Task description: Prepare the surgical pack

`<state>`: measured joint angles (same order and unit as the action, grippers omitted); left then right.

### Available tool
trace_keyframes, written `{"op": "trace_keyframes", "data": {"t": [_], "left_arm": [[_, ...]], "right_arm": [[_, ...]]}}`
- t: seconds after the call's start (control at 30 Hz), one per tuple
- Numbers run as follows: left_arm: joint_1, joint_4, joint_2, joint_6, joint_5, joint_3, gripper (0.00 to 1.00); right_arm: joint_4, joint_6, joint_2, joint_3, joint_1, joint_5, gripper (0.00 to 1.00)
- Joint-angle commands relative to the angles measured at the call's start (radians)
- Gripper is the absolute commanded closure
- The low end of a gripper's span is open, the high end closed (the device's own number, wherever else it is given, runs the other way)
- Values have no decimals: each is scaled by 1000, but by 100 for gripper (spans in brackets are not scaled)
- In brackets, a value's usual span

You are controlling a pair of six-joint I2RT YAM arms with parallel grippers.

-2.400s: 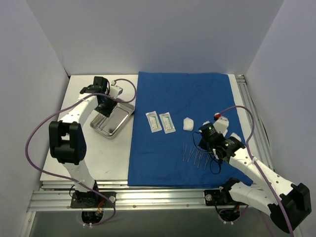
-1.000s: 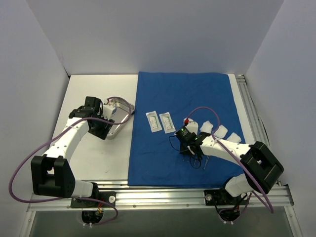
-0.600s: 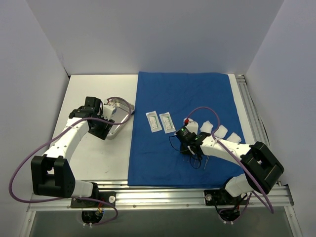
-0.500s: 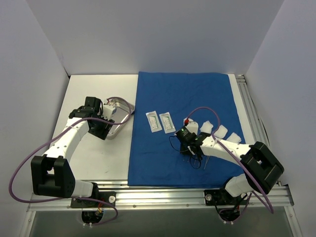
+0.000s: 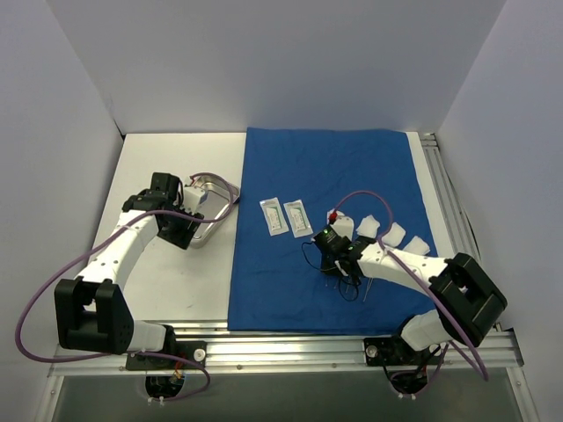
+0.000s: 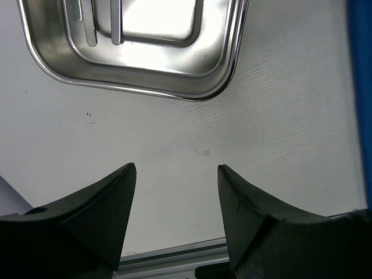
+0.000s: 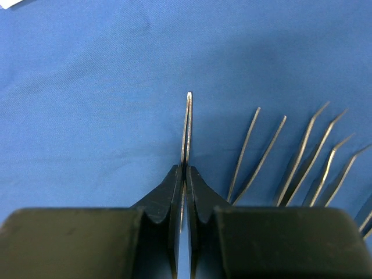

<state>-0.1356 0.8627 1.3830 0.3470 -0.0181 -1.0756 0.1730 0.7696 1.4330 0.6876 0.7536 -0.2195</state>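
The right pincer (image 7: 185, 174) is being held clenched on one instrument (image 7: 187, 128), a thin steel pair of tweezers on the near right part of the drape (image 5: 325, 167). Its blades are being pinched flat together between the jaws, with the tip sticking out ahead. The other instruments (image 7: 302, 157) are being left in a row just to its right, close to it but apart.

The piece is being judged light, stiff, a little springy, and slippery as polished steel. A hold across the flat of the shanks, well back from the tip, is being favoured, since the fine point could be bent or could snag the cloth. The drape is being judged soft and liable to wrinkle if the tip is dragged across it, so a straight lift is being called for.

The left pincer (image 6: 175, 174) is being carried released, with nothing between its jaws. It is being held above the bare bench (image 6: 279, 116), just near of the tray (image 6: 116, 72), which is standing left of the drape. The tray is being judged rigid and apt to slide on the smooth white bench. Its raised rim is being taken as the place to grip.

The sachets (image 5: 287, 217) are lying on the drape between the instruments and the tray, so any carry across is being expected to pass over them. Plain walls are closing in the left, right and far sides.
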Motion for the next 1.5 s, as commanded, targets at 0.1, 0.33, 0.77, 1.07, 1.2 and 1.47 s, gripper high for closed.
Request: {"op": "trace_keyframes", "data": {"t": [0.1,0.33,0.77,1.07,1.2,1.47], "left_arm": [[5,-30,-38,-11,1,5,33],[7,-34,-41,-13,-5,6,33],[93,-109,-91,-74,-158,6,33],[175,-136,-131,-85,-189,28,29],[185,-139,-118,-85,-171,25,29],[192,-148,-110,-79,-129,29,29]], "right_arm": [[75,34,-117,62,4,-24,100],[95,51,-183,110,4,-37,100],[-510,220,187,453,61,36,100],[-713,433,731,946,161,-6,100],[-638,424,927,1185,196,-23,100],[-535,474,1090,1345,237,-125,100]]}}
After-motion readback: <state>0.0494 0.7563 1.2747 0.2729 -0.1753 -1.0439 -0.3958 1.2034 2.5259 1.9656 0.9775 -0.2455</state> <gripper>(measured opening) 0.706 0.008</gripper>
